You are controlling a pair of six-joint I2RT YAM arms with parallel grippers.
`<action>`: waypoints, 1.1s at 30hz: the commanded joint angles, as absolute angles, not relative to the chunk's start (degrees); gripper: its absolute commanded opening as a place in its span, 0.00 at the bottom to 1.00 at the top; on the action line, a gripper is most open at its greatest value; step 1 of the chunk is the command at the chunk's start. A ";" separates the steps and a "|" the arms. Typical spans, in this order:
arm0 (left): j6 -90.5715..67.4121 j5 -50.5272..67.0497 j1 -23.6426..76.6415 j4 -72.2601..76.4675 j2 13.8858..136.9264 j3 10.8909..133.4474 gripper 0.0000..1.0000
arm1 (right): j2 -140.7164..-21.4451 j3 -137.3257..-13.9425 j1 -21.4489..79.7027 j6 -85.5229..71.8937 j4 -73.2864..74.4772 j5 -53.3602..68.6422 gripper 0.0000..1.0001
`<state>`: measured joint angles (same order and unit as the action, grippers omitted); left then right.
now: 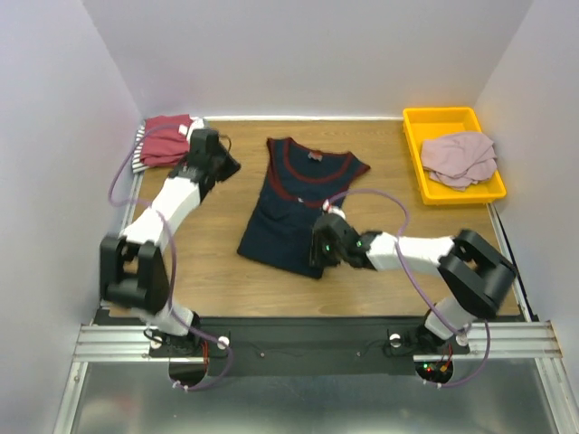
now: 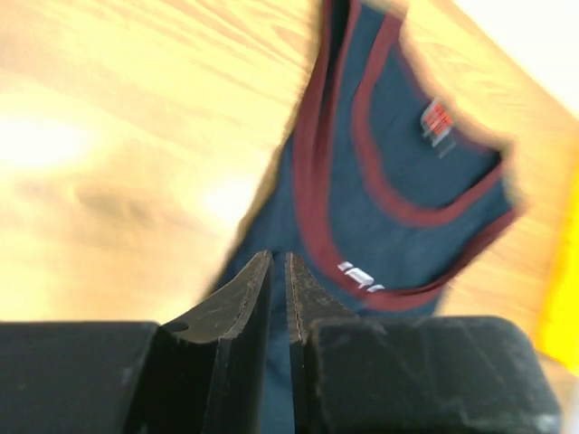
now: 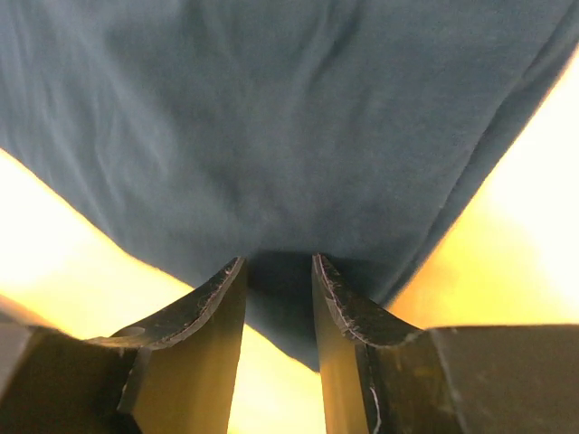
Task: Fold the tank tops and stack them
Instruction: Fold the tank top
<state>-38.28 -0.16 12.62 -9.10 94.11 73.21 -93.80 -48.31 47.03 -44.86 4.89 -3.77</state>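
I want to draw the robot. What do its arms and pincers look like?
Each arm mixes white and black chunky parts. Purple cables loop along the left arm and right arm. Small green lights glow near the right pincer. The left pincer has two black, scuffed, pointed fingers.

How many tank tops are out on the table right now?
4, possibly more hidden: the navy tank top mid-table, a dark-red one stacked on a striped one far left, a pink one in the yellow tray.

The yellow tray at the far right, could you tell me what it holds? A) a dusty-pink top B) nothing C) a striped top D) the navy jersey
A: a crumpled dusty-pink top lies in the yellow tray, while the navy jersey is spread mid-table.
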 commanded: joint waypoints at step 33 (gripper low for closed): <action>-61.79 5.36 29.71 -6.77 76.38 27.86 0.00 | -111.61 -69.16 41.23 -44.74 -1.41 3.07 0.17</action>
